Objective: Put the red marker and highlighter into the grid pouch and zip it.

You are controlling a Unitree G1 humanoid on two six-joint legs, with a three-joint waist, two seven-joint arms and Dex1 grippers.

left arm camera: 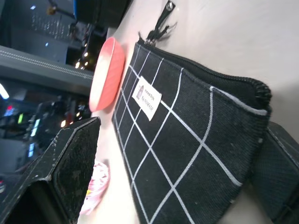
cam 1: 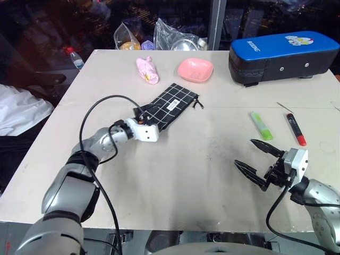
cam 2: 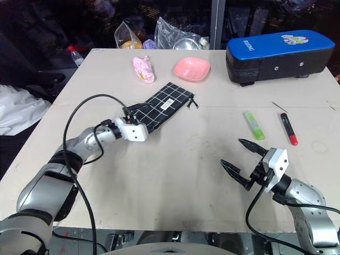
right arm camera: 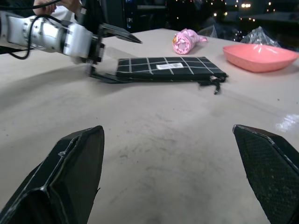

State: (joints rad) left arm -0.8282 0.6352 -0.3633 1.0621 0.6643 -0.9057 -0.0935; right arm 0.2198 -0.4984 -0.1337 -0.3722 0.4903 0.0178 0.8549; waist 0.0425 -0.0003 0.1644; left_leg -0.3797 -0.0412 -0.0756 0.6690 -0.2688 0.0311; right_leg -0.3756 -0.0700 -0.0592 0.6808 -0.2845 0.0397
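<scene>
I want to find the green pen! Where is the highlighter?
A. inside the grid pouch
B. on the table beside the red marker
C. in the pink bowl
B: the highlighter lies on the table just left of the red marker.

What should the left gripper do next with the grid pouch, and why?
Probably close the left gripper on the grid pouch: its open fingers straddle the near end, one above and one below, not yet pinching.

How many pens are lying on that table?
2. The lime-green highlighter and the red marker lie side by side, apart, on the table's right part, ahead of the right gripper. Others could be hidden inside the grid pouch.
</scene>
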